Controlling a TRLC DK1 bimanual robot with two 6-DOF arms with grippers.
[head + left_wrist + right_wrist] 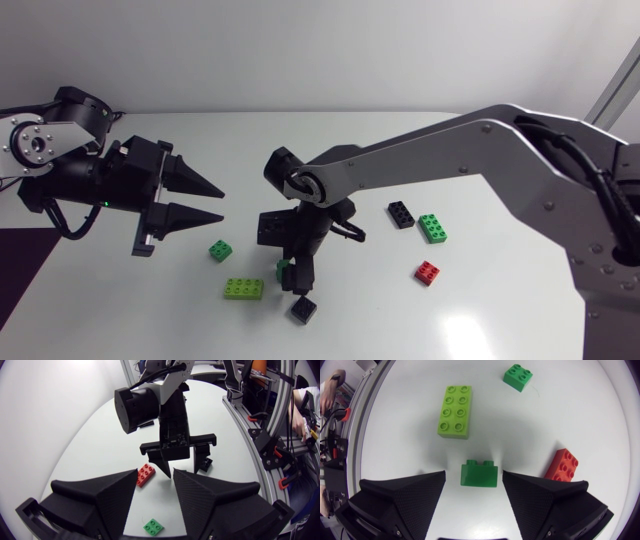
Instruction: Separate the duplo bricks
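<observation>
White table (480, 300): right hand (474, 472) open astride dark green brick (479, 476), left hand (220, 204) open well apart

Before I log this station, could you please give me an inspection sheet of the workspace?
Surface: white table.
Job's things: green brick between the open right gripper's fingers, not gripped; red brick beside that gripper; lime brick, small green brick, black brick nearby; second black brick, second green brick, second red brick farther towards the right arm's base.
Clutter: nothing seen.
Grippers: left gripper open, empty; right gripper open, pointing down.
Cables: left arm's cable hangs in a loop; right arm's cable runs along its link.
Surroundings: nothing seen over the table.
</observation>
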